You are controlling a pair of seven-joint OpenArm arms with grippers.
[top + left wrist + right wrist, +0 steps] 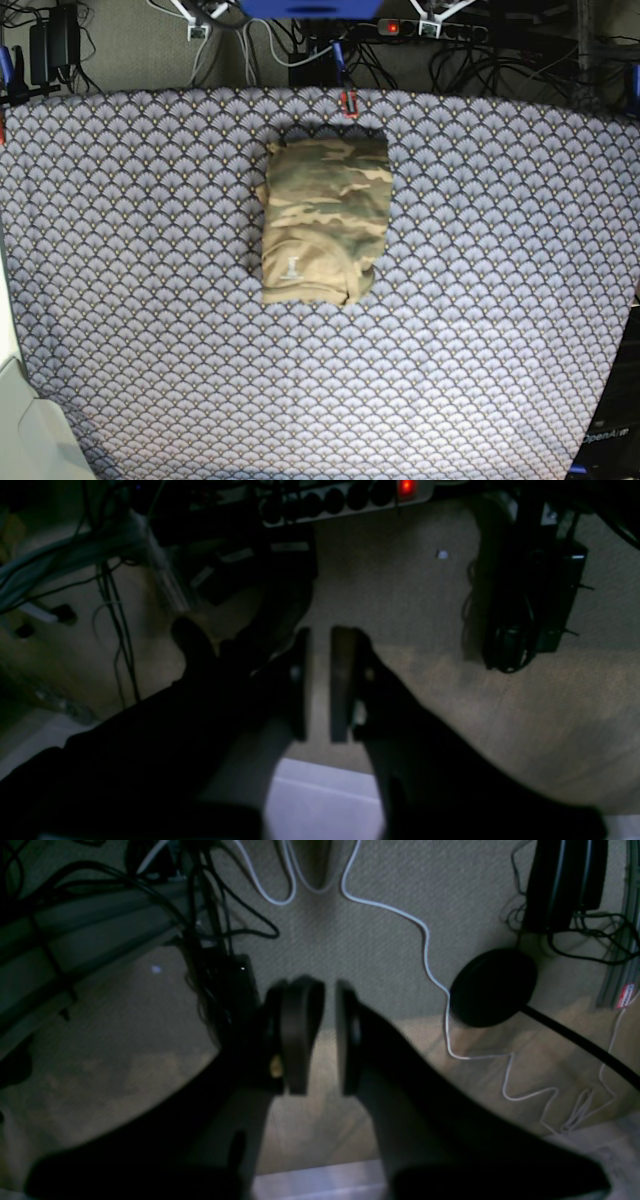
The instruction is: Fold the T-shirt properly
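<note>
Base view is bright and evenly lit, pretty sharp, slight bowing at the edges. Both wrist views are super dim and soft, foreground basically black blur.

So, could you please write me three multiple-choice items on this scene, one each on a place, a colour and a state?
1. Where does the T-shirt lie?
A. on the floor
B. on the tablecloth, toward its far middle
C. in a gripper

2. What colour is the tablecloth?
A. blue-grey
B. red
C. yellow

3. What state is the T-shirt in?
A. spread flat
B. hanging
C. folded into a compact rectangle

Key: 1 B, it rests on the scalloped cloth; 2 A, the base view shows it; 3 C, no sleeves stick out.
</note>
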